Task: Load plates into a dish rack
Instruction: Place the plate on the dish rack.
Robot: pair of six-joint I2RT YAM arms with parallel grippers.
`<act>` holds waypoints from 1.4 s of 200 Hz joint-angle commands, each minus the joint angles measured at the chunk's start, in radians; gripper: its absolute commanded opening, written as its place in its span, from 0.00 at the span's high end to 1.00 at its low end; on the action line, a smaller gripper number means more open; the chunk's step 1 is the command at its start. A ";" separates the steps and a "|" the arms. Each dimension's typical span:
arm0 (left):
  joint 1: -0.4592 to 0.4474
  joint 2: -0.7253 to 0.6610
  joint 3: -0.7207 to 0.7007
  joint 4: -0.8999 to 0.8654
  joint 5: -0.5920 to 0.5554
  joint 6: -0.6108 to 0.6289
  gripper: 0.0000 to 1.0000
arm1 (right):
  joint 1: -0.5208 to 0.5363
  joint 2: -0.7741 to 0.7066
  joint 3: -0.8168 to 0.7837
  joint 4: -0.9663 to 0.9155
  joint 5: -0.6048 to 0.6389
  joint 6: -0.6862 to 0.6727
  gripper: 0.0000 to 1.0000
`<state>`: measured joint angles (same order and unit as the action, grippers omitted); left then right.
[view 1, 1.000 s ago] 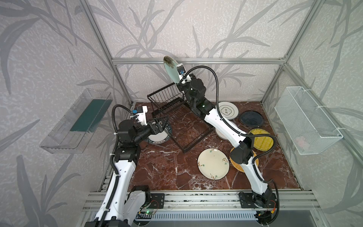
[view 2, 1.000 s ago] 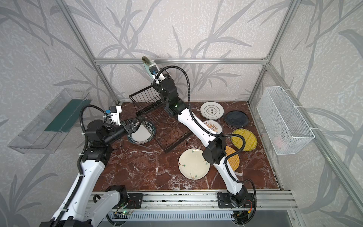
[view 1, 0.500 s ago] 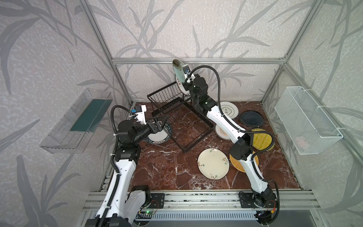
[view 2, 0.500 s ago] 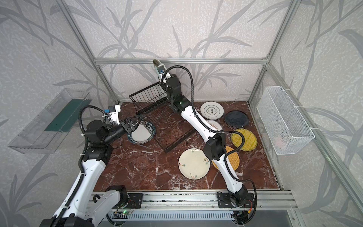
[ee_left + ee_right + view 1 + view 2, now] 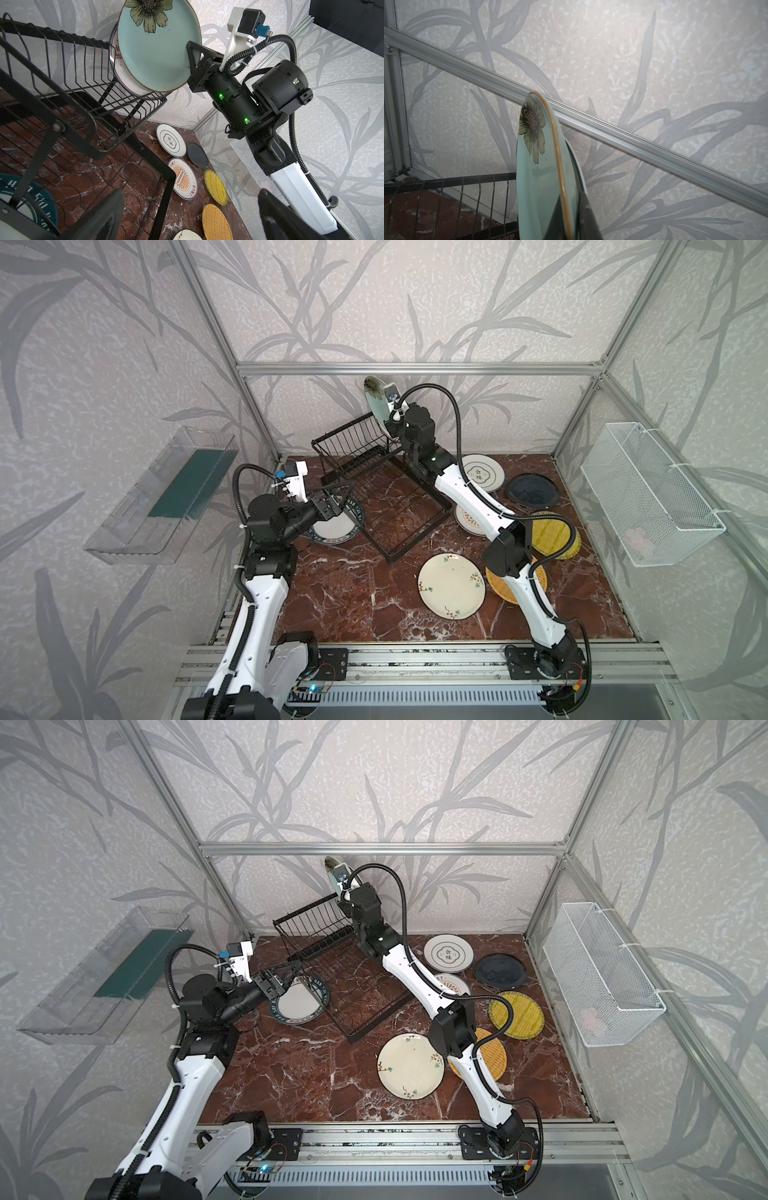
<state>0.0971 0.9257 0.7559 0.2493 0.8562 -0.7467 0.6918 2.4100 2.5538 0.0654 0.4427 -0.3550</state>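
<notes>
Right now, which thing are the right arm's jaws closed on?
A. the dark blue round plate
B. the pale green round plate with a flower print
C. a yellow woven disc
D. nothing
B: the right arm's jaws pinch the rim of the pale green round plate with a flower print, held on edge at the end of the black wire dish rack.
</notes>
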 commanded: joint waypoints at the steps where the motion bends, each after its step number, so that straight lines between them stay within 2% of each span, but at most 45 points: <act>1: 0.009 0.000 -0.011 0.062 0.027 -0.022 0.01 | -0.004 -0.026 0.030 0.164 -0.011 0.012 1.00; 69: 0.019 0.014 -0.018 0.093 0.035 -0.046 0.01 | -0.008 -0.033 0.031 0.201 -0.058 -0.055 1.00; 176: 0.024 0.022 -0.026 0.125 0.040 -0.068 0.01 | -0.027 -0.066 -0.078 0.242 -0.091 -0.098 1.00; 218: 0.030 0.026 -0.028 0.133 0.042 -0.073 0.01 | -0.026 -0.095 -0.144 0.257 -0.075 -0.086 1.00; 250: 0.030 0.030 -0.029 0.140 0.044 -0.079 0.01 | -0.016 -0.118 -0.206 0.310 -0.016 -0.093 1.00; 280: 0.033 0.033 -0.030 0.143 0.044 -0.082 0.01 | -0.015 -0.105 -0.172 0.266 -0.021 -0.079 1.00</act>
<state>0.1242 0.9581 0.7353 0.3515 0.8749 -0.8158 0.6781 2.3894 2.3455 0.2306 0.3870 -0.4389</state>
